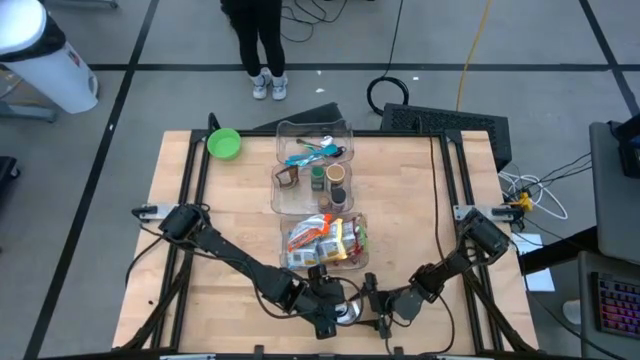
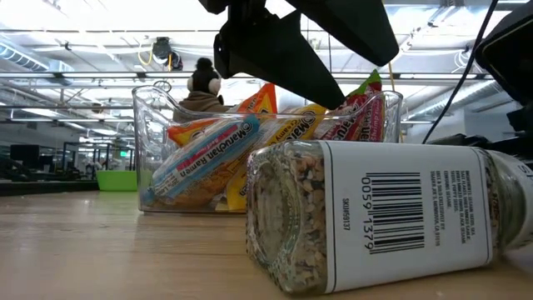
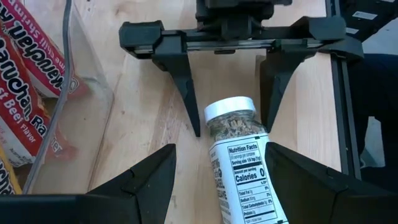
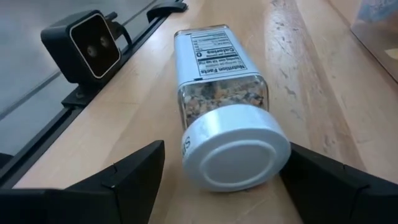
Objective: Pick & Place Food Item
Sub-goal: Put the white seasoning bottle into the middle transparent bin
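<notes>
Because the spice jar [image 3: 239, 165] lies on its side on the table [image 1: 420, 200] – near the snack bin [image 1: 326, 240] – the right claw comes low and the left hovers higher, one at each end: left claw [image 3: 221, 180] and right claw [image 4: 221, 177], both open, neither gripping.

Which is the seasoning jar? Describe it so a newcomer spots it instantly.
Start at the wooden table and go to its near edge, where the two arms meet. The seasoning jar lies on its side there, outside the clear bins: white cap, speckled contents, white nutrition label.
</notes>
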You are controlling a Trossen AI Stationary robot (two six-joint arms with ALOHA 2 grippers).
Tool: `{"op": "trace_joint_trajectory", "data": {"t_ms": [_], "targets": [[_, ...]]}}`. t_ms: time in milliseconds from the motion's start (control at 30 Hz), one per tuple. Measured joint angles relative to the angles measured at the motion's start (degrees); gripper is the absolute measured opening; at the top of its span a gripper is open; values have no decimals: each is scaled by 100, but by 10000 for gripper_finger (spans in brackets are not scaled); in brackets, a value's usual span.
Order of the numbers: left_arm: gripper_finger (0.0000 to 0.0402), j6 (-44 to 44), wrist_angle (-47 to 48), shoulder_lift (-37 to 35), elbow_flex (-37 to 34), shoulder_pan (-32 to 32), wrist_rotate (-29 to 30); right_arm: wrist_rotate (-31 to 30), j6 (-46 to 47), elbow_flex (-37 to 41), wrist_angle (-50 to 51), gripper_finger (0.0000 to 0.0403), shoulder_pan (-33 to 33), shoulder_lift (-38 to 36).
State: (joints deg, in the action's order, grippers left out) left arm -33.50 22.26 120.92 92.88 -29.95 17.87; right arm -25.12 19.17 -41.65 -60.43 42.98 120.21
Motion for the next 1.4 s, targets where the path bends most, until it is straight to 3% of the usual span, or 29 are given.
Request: {"op": "trace_joint_trajectory", "data": {"t_ms": [200, 433, 567, 700, 833, 933, 1167, 1400], "targets": [[250, 2, 9, -2, 0, 0, 2, -1, -205, 2, -39, 283, 0, -3], [250, 24, 18, -1, 0, 0, 2, -7, -242, 2, -176, 193, -7, -12], [250, 16, 16, -1, 0, 0, -40, 29, -426, 2, 79, 193, -7, -244], [250, -19, 18, -60, -2, 16, -417, 39, -646, 2, 985, 193, -17, -930], [250, -156, -35, -175, -2, 22, -728, 47, -641, 2, 2515, 193, -121, -2027], [250, 26, -260, -266, -2, 24, -702, 516, -410, 2, 3722, 193, -366, -2859], [250, 987, -697, -332, -2, 228, 132, 1185, -388, 4, 4998, 193, -967, -4080], [250, 1377, -785, -334, -2, 718, 451, 1208, -495, 9, 5797, 193, -1326, -4573]]}}
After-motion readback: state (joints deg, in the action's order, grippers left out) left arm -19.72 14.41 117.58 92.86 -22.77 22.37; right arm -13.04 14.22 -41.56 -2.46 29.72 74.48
